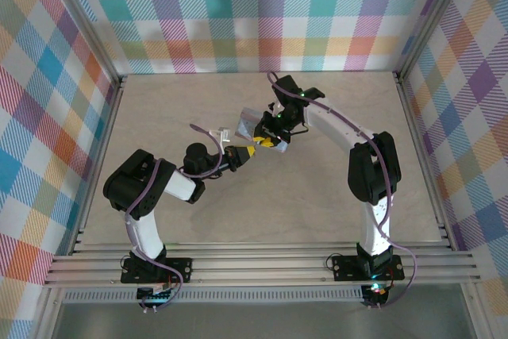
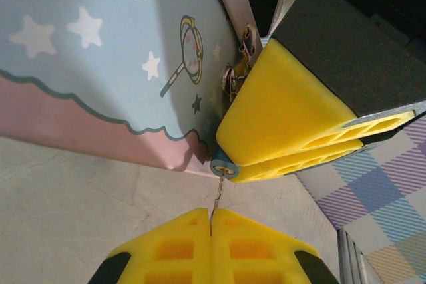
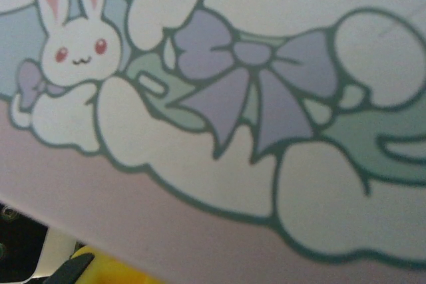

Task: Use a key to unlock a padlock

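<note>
Left gripper [image 2: 211, 215] has its yellow fingers pressed together on the thin shaft of the key [image 2: 217, 197]. The key tip meets the padlock [image 2: 223, 167], a tiny lock with a bluish-teal face. Right gripper [image 2: 245, 159] has its fingers closed and pinches the padlock at their tips. The padlock sits beside the lower corner of the cartoon-printed tin [image 2: 100, 64], near the middle of the table [image 1: 198, 212].

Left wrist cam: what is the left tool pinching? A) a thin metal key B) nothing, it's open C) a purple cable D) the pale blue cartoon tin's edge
A: the left tool is shut on the thin metal key, whose tip reaches the tiny dark padlock with a bluish-teal spot.
</note>
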